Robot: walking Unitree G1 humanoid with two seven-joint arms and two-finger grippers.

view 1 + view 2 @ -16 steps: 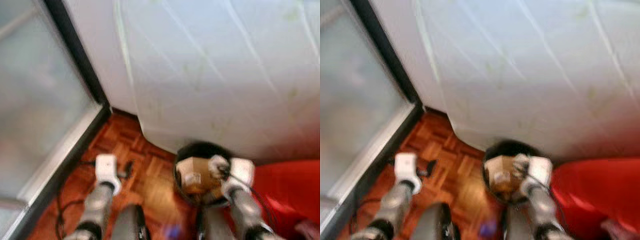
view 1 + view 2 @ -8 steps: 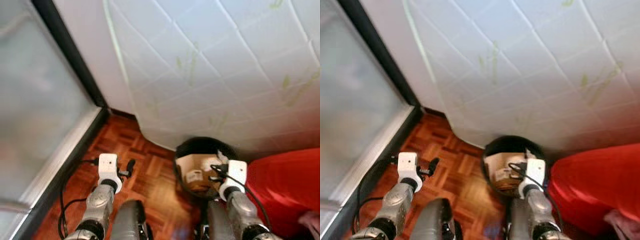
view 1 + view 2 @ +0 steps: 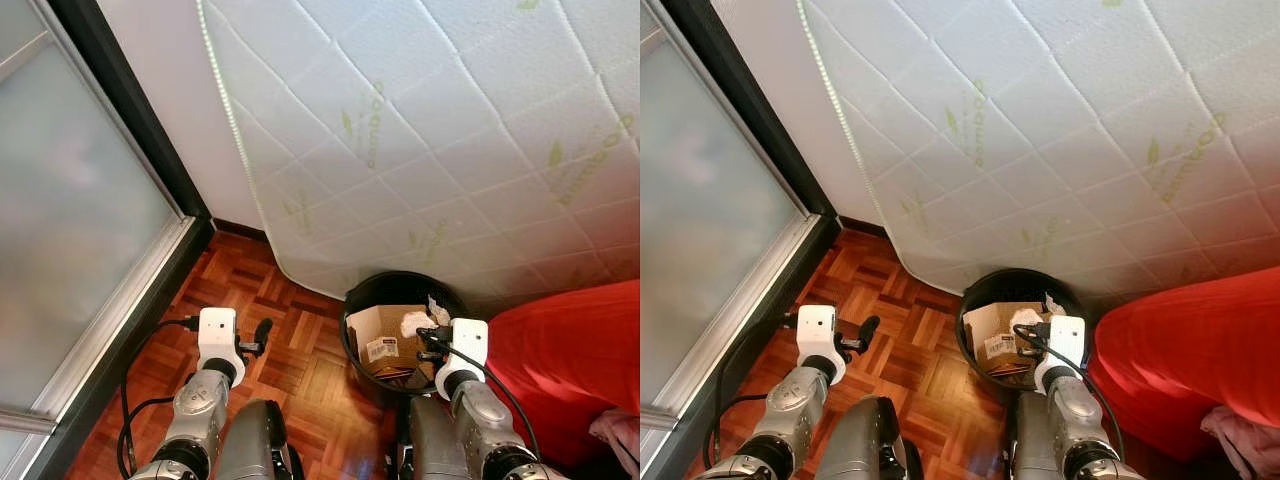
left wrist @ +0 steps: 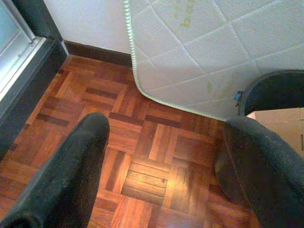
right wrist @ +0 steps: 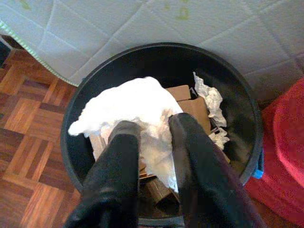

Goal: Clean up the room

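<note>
Brown wood floor (image 3: 300,350) with a square pattern runs under the robot, and a big white mattress (image 3: 430,130) leans against the far wall. A glass door (image 3: 70,230) with a dark frame is on the left. A red cloth (image 3: 570,370) lies on the right. A black bin (image 3: 358,310) stands on the floor just near the bottom edge of the mattress, touching or almost touching the red cloth. Inside the bin are a brown box (image 3: 385,340) with a white label and some crumpled paper (image 5: 211,102). The right end effector (image 5: 152,137) hangs over the bin, and its two black fingers (image 5: 122,152) are pinched on a white tissue (image 5: 128,107). The tissue sits above the box, inside the rim of the bin. The left end effector (image 4: 166,156) is on the left, over bare floor, well apart from the bin. Its fingers (image 4: 76,161) are spread wide with nothing between them.
</note>
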